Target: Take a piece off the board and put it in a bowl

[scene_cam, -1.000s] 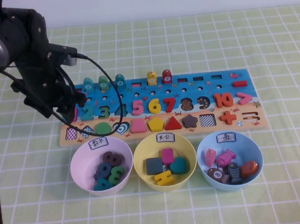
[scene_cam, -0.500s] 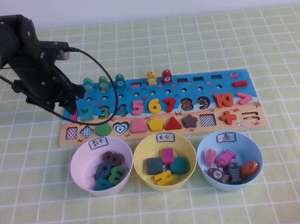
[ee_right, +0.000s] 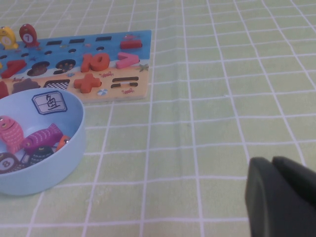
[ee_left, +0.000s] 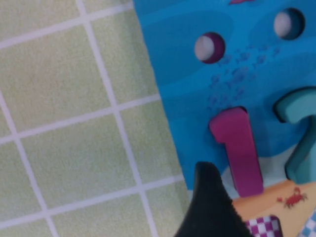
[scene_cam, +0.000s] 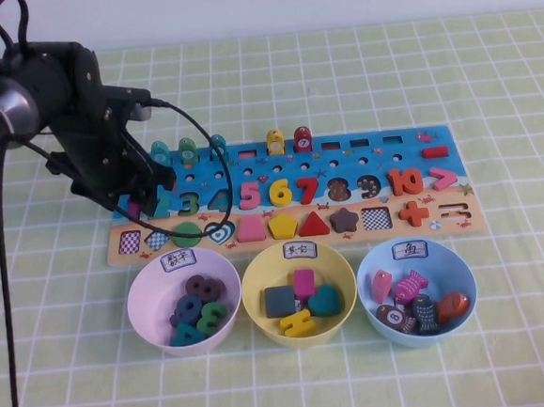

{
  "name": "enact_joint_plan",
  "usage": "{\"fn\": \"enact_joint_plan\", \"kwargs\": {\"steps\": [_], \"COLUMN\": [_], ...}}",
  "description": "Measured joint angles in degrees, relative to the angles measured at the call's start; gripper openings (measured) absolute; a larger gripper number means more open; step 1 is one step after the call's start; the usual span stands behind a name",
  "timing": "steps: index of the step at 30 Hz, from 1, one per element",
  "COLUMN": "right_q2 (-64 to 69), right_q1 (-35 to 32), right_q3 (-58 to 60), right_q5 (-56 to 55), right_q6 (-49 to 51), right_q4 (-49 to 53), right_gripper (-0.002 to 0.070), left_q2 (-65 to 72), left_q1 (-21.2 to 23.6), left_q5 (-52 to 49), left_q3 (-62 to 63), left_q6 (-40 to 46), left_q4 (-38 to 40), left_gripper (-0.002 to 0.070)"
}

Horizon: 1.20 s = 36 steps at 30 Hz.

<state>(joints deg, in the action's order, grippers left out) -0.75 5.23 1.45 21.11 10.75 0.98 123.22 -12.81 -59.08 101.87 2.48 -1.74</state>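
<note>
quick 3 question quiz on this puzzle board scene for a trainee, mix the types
1. True or false: the magenta 1 already lies in the pink bowl.
2. Which pincer is over the board's numeral end? A left B right
3. Fill in: the bowl between the pink and blue ones is ____.

Key: 1 false, it sits in its slot on the board. 2 A, the left pincer is open above the 1; the right pincer, shut, is off beside the blue bowl. 3 yellow.
</note>
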Motion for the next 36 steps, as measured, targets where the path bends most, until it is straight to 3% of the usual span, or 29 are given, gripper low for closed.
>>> {"fn": "enact_joint_plan", "kwargs": {"steps": [21, 36], "right_q2": [0.00, 0.00], "right_q1": [0.00, 0.00], "right_q3": [0.00, 0.00], "right_q5": [0.00, 0.00], "right_q6": [0.00, 0.00], "right_q4": [0.00, 0.00], "right_gripper": [-0.0019, -0.0019], "left_q2": [0.49, 0.49], "left_q1": [0.21, 2.66], "left_q5": [-2.31, -1.68], "left_q3": [1.72, 1.77], "left_q6": [-1.85, -1.53], "left_q4": [-1.03, 2.29], "left_gripper": [0.0394, 0.0339]}}
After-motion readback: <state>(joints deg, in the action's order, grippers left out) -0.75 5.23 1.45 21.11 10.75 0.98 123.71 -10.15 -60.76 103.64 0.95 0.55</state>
